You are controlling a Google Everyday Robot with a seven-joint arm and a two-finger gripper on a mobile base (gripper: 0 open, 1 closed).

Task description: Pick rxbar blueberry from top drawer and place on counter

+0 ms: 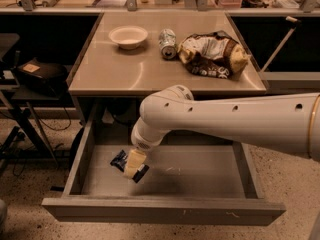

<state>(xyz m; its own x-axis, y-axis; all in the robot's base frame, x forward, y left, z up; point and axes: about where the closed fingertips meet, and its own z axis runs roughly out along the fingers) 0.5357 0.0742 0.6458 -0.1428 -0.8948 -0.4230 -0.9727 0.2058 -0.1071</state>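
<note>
The top drawer (165, 211) stands pulled open below the counter (125, 71). The rxbar blueberry (120, 159), a small dark navy bar, lies flat on the drawer floor at the left. My gripper (133, 165) reaches down into the drawer and sits right on top of the bar, covering its middle; the bar's ends show on either side of the cream fingers (134, 162). My white arm crosses the view from the right.
On the counter stand a white bowl (128, 36), a can lying on its side (167, 43) and a brown-and-white chip bag (212, 54). A dark bag (37, 74) rests on a stand at the left. The drawer's side walls flank the gripper.
</note>
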